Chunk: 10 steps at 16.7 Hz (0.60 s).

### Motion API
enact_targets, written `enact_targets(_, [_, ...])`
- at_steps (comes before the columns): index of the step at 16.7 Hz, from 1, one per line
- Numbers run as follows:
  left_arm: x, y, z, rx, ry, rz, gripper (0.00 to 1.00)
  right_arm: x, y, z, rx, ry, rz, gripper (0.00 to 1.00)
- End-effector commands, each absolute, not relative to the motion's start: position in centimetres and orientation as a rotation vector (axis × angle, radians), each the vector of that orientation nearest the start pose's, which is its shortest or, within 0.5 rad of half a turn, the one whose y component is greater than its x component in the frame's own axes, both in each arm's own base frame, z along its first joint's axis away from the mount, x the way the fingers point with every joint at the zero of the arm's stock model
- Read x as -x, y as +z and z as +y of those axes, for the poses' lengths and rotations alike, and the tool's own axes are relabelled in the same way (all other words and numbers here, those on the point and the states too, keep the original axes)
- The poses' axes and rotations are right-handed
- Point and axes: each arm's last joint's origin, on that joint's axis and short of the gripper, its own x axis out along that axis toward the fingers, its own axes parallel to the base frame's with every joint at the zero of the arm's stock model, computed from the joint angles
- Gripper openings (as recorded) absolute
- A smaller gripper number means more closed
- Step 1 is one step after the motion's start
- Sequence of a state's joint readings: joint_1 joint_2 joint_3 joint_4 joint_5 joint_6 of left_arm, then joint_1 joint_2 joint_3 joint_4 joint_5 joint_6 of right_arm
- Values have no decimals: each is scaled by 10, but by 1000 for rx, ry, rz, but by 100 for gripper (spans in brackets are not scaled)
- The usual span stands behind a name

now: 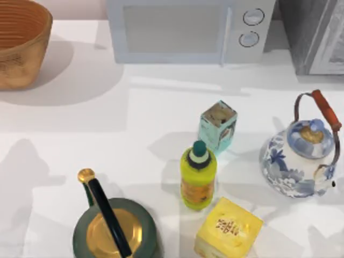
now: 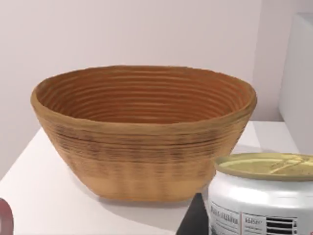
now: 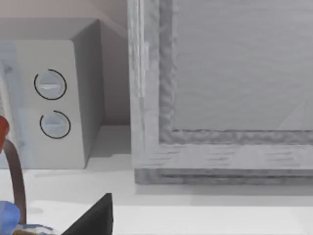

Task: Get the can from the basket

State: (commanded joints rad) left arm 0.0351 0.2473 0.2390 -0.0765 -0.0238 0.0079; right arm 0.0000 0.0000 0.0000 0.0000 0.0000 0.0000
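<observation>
Left wrist view: the can [image 2: 261, 196] sits close to the camera, tan-yellow top with pull tab, pale sides with a printed label and barcode; it is outside the basket [image 2: 142, 129], in front of the basket's outer wall and apart from it. A dark wedge [image 2: 193, 220] just beside the can's side is likely a left gripper finger, touching or nearly touching the can; the second finger is hidden, so whether the left gripper clamps the can cannot be told. Basket interior as far as visible: ribbed rings, nothing inside. Top view: basket [image 1: 21, 40] at the far left corner of the white table [image 1: 134, 123]. White microwave [image 1: 188, 29] at the back centre, grey cabinet [image 1: 317, 35] at the back right. On the table: teal carton [image 1: 218, 126], yellow-green bottle [image 1: 198, 174] with dark green cap just in front of the carton, yellow box [image 1: 228, 228] near the front edge, blue-and-white teapot [image 1: 301, 153] at the right, dark green pot [image 1: 114, 228] with gold lid at the front left. Right wrist view: faces the microwave dials [image 3: 51, 103] and the cabinet [image 3: 220, 93]; one dark finger tip [image 3: 95, 218] shows at the frame edge, right gripper opening cannot be told
</observation>
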Motion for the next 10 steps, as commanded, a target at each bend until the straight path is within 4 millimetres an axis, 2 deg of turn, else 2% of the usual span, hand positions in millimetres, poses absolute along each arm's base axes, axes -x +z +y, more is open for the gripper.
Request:
enact_targets(2, [-108,187,2,-1,35,41,0,-106,160,-1,0,0,0,100])
enact_targets(4, [-106,169,0,0,13,13,0,-106,160,-1,0,0,0,100])
enact_targets(6, [-106,161,-1,0,1,1,0,-106,160,-1,0,0,0,100])
enact_targets(10, [-106,160,-1,0,0,0,0,-106,160,-1,0,0,0,100])
